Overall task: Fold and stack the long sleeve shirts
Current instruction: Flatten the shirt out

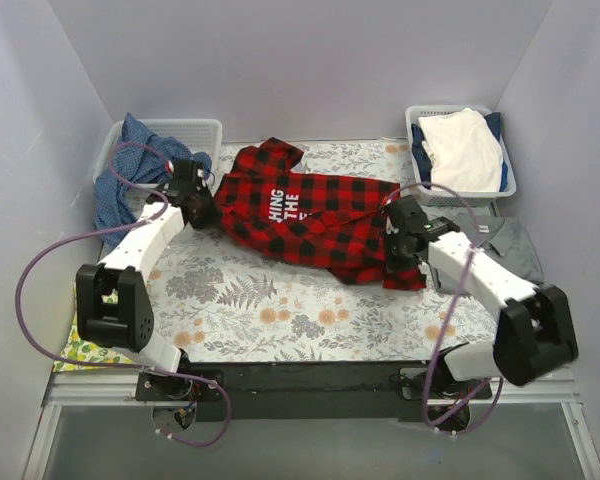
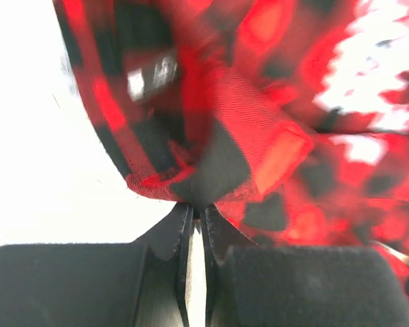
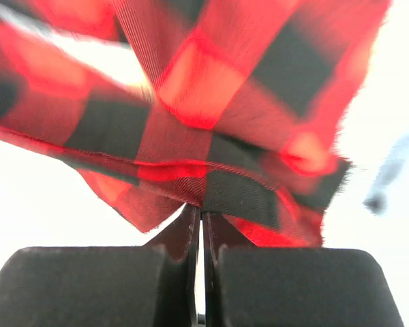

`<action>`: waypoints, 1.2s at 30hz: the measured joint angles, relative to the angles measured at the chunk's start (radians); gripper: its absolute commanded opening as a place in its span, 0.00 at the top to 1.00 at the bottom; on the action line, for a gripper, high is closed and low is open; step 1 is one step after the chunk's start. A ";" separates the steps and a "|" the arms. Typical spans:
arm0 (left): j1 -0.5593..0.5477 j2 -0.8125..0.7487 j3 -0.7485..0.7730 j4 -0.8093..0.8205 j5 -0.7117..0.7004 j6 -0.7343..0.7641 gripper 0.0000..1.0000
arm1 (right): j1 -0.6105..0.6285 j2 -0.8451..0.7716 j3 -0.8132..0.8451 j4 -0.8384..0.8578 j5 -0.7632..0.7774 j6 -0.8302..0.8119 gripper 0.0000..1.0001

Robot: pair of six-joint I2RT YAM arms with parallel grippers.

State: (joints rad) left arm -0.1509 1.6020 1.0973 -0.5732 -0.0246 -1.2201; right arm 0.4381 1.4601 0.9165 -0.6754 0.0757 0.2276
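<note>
Top external view: red-black plaid shirt point(image 1: 310, 215) lies spread but rumpled across the far-middle of the floral desk point(image 1: 280, 310), white lettering up, btwn the two arms.

Left wrist view: left gripper point(image 2: 196, 214) is pinched tight on a folded edge of the plaid at the shirt's left side. Right wrist view: right gripper point(image 3: 202, 212) is likewise clamped on a plaid edge, at the near-right corner. Cloth bunches up from the tips in both views; can't tell how many layers are caught.

Step, as I read it: both ends grasped, set for a lift-and-straighten or first fold. No fold made yet, nothing stacked. Next move prob. needs both arms travelling together w/ even tension, so the cloth flattens w/o slipping out of either pinch.

Look: soft flannel, creased, heaped in folds near the right gripper, one lobe poking toward the far wall at the left end. The grey shirt point(image 1: 515, 245) lies at the desk's right edge beside the right arm; can't tell if it's folded.
</note>
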 measured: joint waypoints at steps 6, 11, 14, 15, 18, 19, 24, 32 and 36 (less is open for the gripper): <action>-0.004 -0.235 0.476 -0.060 -0.041 0.105 1.00 | -0.032 -0.340 0.258 0.122 0.247 -0.018 0.99; -0.006 -0.222 0.498 -0.043 -0.035 0.101 1.00 | -0.064 -0.266 0.317 0.233 0.258 -0.063 0.99; -0.006 -0.204 0.455 -0.049 -0.038 0.093 1.00 | -0.079 -0.159 0.348 0.293 0.235 -0.077 0.99; -0.006 -0.199 0.438 -0.051 -0.040 0.089 1.00 | -0.082 -0.123 0.358 0.309 0.225 -0.080 0.99; -0.006 -0.190 0.389 -0.068 -0.054 0.076 1.00 | -0.089 -0.010 0.388 0.352 0.183 -0.093 0.99; -0.006 -0.190 0.378 -0.071 -0.060 0.072 1.00 | -0.091 0.034 0.406 0.365 0.167 -0.099 0.99; -0.005 -0.192 0.328 -0.101 -0.099 0.048 1.00 | -0.101 0.245 0.552 0.409 0.058 -0.117 0.99; -0.003 -0.201 0.303 -0.134 -0.127 0.015 1.00 | -0.107 0.527 0.908 0.465 -0.186 -0.148 0.01; -0.003 -0.201 0.303 -0.139 -0.129 -0.003 1.00 | -0.105 0.518 0.893 0.461 -0.189 -0.150 0.02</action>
State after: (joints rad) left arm -0.1543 1.4014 1.4002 -0.7120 -0.1535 -1.2228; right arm 0.3332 1.9778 1.8091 -0.2146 -0.1135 0.0780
